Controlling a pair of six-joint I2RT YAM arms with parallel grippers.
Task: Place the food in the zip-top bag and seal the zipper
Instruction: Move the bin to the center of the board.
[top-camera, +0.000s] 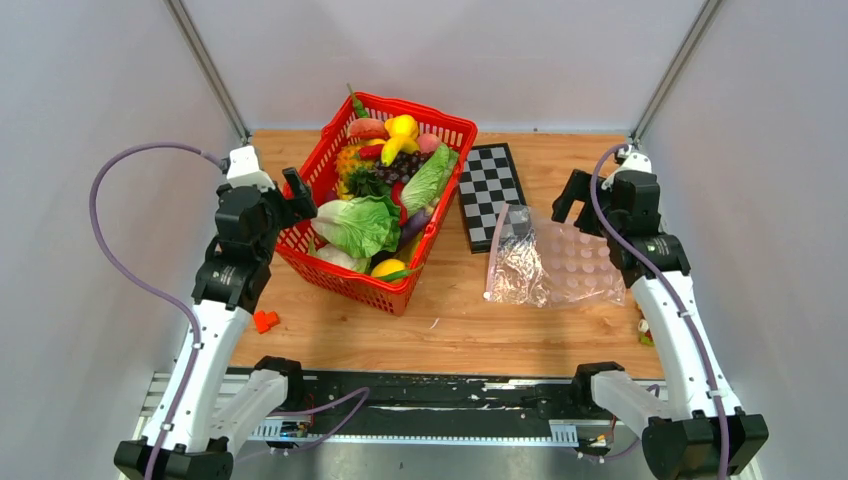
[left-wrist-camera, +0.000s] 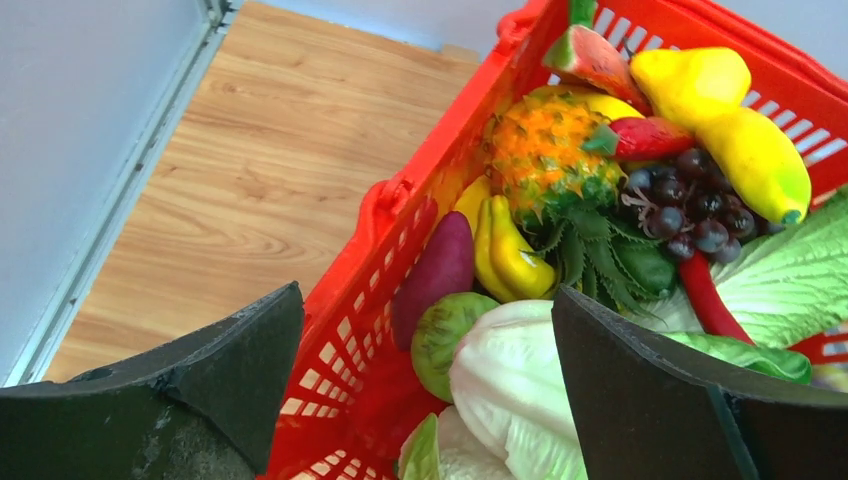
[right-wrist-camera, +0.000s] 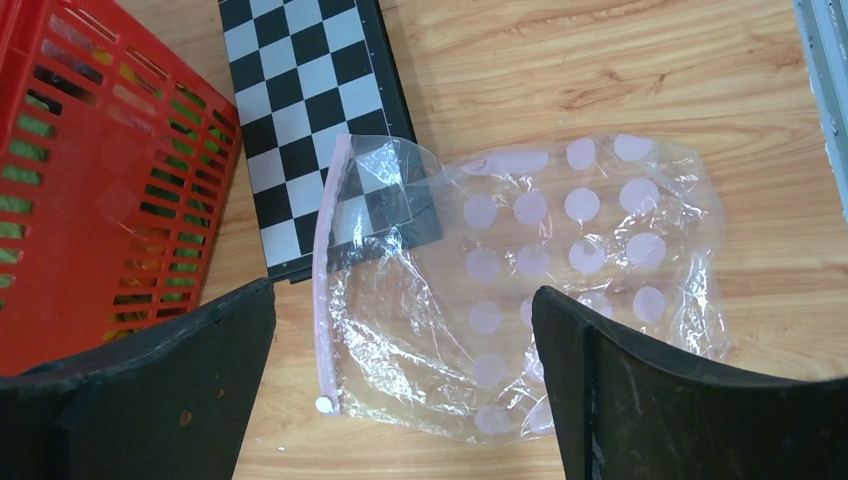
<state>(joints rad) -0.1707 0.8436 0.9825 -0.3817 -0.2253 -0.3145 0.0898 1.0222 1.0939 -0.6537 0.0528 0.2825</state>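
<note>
Crinkly glossy plastic bag (right-wrist-camera: 520, 290) (wood-grain table (right-wrist-camera: 600, 70))

The top camera is fixed high above and behind the arm bases (top-camera: 690, 440). It looks forward and down from far away, so the whole table (top-camera: 470, 330) is seen up to the back wall (top-camera: 450, 50). The left wrist camera sits just behind the left pincer (left-wrist-camera: 425, 295). It looks down at a slant between the two fingers, very near, over one rim of the red basket (left-wrist-camera: 400, 220) onto the food (left-wrist-camera: 560, 160) inside. The right wrist camera looks almost straight down past the right pincer (right-wrist-camera: 402, 290) at the zip-top bag (right-wrist-camera: 560, 250) and the chessboard (right-wrist-camera: 300, 90). The red basket shows in all three views. The zip-top bag and the chessboard are shared only by the top and right wrist views.
</note>
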